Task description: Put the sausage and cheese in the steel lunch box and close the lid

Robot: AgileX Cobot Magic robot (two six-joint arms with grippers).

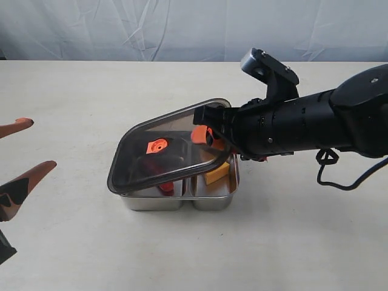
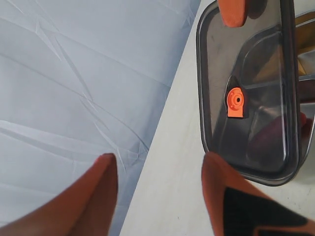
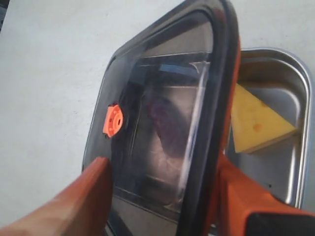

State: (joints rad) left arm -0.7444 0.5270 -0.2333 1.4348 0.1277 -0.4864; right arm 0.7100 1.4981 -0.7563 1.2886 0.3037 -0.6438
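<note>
- Right claw (image 1: 208,136): part open around the rim of the lid (image 1: 182,142), one finger above it and one below.
- Lid: tilted over the box (image 1: 151,202). The end at the right claw is raised; the far end sits low and seems to rest on the box rim. Orange valve (image 1: 157,146) faces up.
- Box: on the table (image 1: 73,91), partly covered. The compartment on the claw's side is open to view.
- Cheese (image 1: 217,174): lying in that open compartment.
- Sausage (image 1: 165,189): in the other compartment, under the lid, with a red end showing at the lid's low edge.
- Left claw (image 1: 35,144): fingers spread, empty, well apart from the box at the table's side.
- Step in hand: closing; both foods appear to be loaded.
- Next move calls for: squaring the lid's corners with the box, lowering the raised end until the seal meets the rim all round, pressing flat, then letting go. A skewed lid would likely catch on the rim.
</note>
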